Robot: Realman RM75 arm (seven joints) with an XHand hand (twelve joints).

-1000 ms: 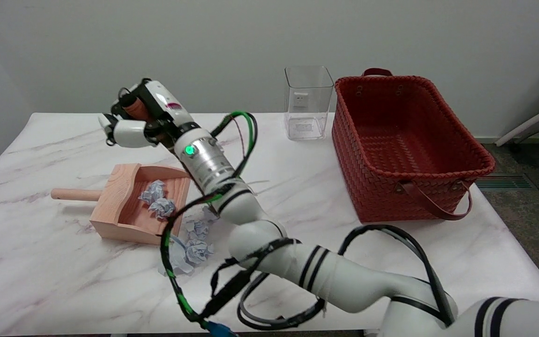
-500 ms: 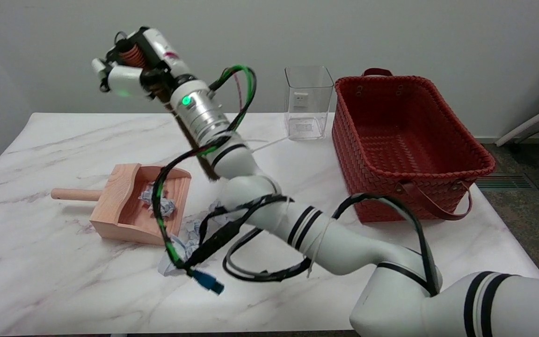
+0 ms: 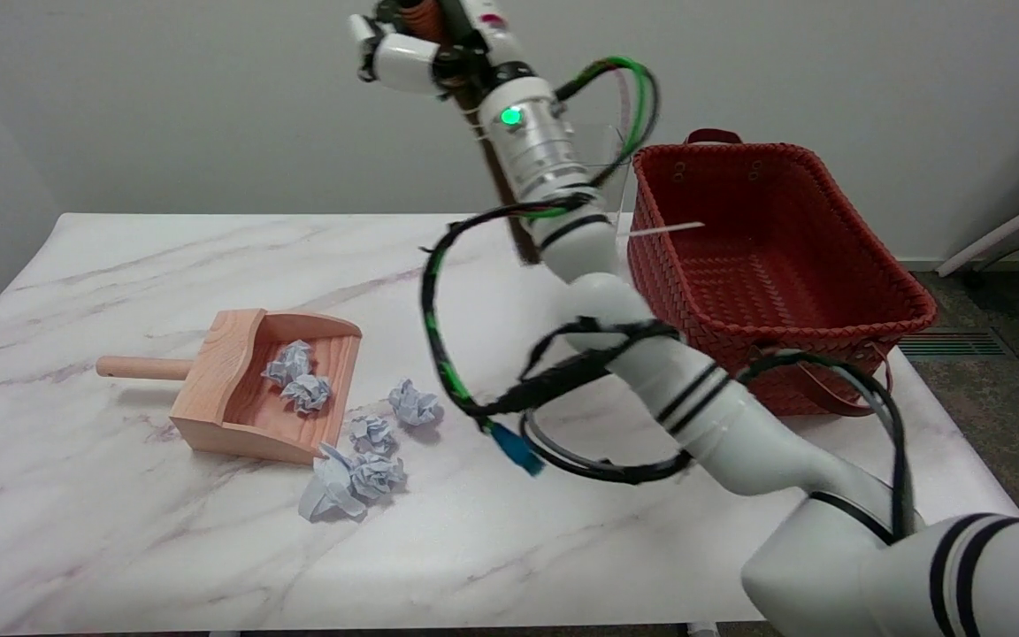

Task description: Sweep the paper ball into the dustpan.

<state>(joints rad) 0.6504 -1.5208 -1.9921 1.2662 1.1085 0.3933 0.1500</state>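
Observation:
A wooden dustpan [image 3: 226, 402] lies at the table's left, handle pointing left, mouth facing right. Two crumpled pale-blue paper balls [image 3: 297, 379] sit inside it. Several more paper balls [image 3: 413, 403] lie on the table just off its mouth, one [image 3: 372, 433] near the lip and others [image 3: 359, 478] in front. My right hand [image 3: 421, 40] is high at the picture's top, well above and right of the dustpan. It grips a brush whose dark stick [image 3: 505, 190] slants down to about the table's back edge. The hand's top is cut off by the frame.
A red woven basket [image 3: 828, 354] with brown handles stands at the right. A clear square container [image 3: 609, 146] behind the forearm is mostly hidden. Black and green cables [image 3: 448, 372] loop down from the arm over the table's middle.
My right arm has lifted and swung right, carrying the brush up and away from the dustpan. The paper balls it had covered now show on the table.

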